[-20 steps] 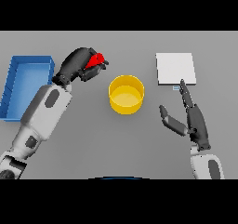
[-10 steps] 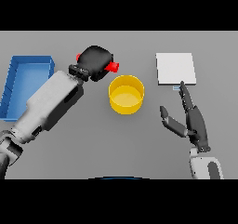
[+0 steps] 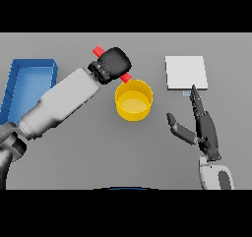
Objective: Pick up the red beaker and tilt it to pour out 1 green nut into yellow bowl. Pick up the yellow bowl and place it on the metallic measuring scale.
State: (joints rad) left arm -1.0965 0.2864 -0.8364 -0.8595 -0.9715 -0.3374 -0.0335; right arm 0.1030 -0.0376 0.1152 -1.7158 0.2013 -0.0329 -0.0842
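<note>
Left hand (image 3: 115, 62) curled round the tilted red beaker (image 3: 98, 50) beside the yellow bowl (image 3: 133, 100); right hand (image 3: 204, 128) flat, fingers straight

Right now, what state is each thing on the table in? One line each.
red beaker: held in the left hand, tilted, lower end at the yellow bowl's rim.
yellow bowl: upright on the table, no nut visible inside.
scale: nothing on it.
blue bin: at far left; contents cannot be seen.
right hand: open, idle, just below the scale.
</note>
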